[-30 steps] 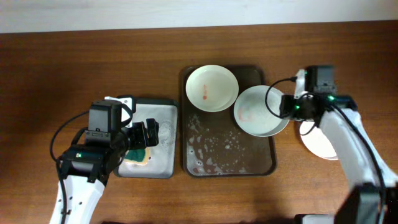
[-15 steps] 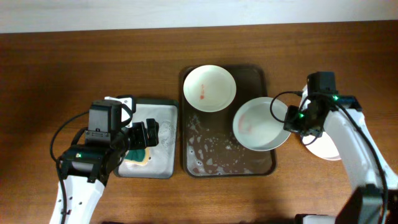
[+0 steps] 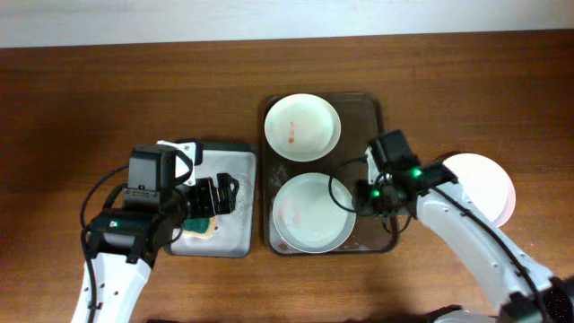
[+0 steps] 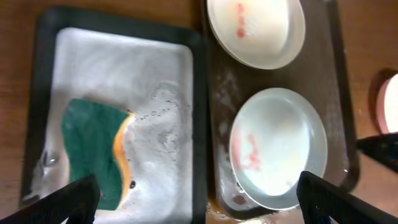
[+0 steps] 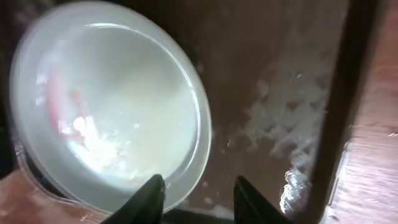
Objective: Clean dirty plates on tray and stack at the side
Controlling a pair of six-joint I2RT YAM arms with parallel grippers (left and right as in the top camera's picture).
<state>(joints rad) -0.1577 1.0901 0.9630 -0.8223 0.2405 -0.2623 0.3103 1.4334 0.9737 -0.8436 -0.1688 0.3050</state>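
Observation:
The dark brown tray [image 3: 377, 117] holds two white plates. One plate [image 3: 305, 127] with red spots sits at its back. A second plate [image 3: 312, 213] with a red smear lies at its front, and also shows in the left wrist view [image 4: 280, 146] and the right wrist view [image 5: 106, 106]. A third white plate [image 3: 480, 187] lies on the table to the right. My right gripper [image 3: 363, 193] is at the front plate's right rim, with its fingers [image 5: 199, 196] apart astride the rim. My left gripper [image 3: 220, 195] is open and empty [image 4: 199, 199] above the sponge tray.
A grey-white sponge tray [image 3: 238, 157] with foam stands left of the brown tray and holds a green and yellow sponge [image 3: 193, 224], which also shows in the left wrist view [image 4: 93, 149]. Soapy water covers the brown tray's floor [image 5: 280, 118].
My right arm has swept left and forward, bringing the smeared plate from the tray's right edge to its front middle. The plate on the table is now uncovered. My left gripper shifted slightly right.

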